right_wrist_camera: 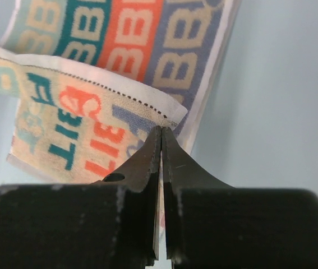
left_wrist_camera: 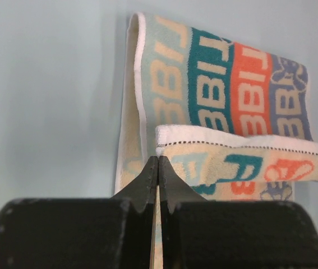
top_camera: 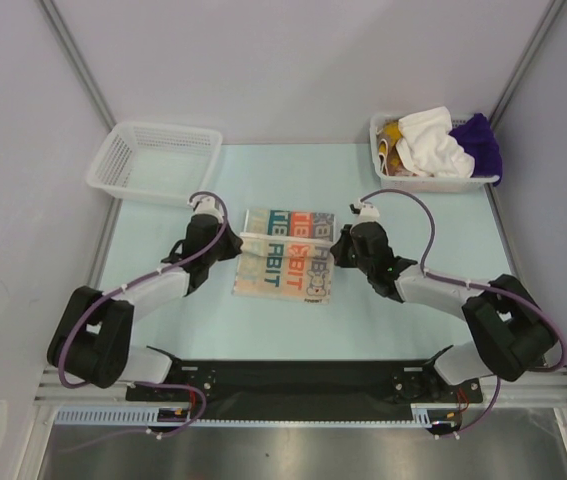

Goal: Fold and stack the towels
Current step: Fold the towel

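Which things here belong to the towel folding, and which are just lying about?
In the job: printed towel, pinched by left gripper and right gripper; white towel; purple towel.
Lying about: far-left basket; far-right basket holding those two.

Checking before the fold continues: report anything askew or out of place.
Only the purple towel stands out: it spills over the rim of the far-right basket. The printed towel is mid-fold, its raised edge pinched at both corners by the left gripper and right gripper, and looks roughly square.
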Tool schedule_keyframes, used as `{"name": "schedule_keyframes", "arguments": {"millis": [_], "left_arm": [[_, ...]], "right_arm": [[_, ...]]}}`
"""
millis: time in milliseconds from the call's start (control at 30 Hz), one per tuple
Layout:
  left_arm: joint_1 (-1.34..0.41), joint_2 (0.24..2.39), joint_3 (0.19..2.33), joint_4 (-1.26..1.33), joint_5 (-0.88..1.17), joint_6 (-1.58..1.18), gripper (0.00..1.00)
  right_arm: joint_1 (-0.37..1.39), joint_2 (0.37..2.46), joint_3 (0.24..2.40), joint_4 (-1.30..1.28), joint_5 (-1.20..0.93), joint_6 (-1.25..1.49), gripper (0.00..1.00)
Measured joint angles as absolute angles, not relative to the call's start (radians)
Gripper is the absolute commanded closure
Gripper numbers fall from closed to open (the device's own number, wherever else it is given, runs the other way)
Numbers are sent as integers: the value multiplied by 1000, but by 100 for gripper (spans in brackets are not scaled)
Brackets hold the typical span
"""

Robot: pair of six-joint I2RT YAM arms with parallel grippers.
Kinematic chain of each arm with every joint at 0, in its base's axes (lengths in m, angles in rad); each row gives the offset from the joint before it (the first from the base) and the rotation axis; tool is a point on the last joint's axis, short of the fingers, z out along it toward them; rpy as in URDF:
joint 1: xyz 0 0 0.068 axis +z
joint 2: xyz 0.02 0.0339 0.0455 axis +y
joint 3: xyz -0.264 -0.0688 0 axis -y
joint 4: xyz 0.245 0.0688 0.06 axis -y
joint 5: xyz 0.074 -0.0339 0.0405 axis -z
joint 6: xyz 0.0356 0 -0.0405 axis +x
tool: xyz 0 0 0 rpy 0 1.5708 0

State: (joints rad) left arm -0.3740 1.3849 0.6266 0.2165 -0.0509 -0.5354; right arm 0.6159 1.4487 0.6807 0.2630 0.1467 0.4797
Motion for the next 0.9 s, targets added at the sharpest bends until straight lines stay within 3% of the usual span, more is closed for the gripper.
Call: {"name": "schedule_keyframes", "arguments": {"millis": [367,900], "left_arm": [[-379,1261,533,177,-72,-553,97],[-403,1235,439,176,-81,-576,98]], "right_arm": [[680,1330,574,245,182,527,100],[760,1314,492,258,236,576,100]]}}
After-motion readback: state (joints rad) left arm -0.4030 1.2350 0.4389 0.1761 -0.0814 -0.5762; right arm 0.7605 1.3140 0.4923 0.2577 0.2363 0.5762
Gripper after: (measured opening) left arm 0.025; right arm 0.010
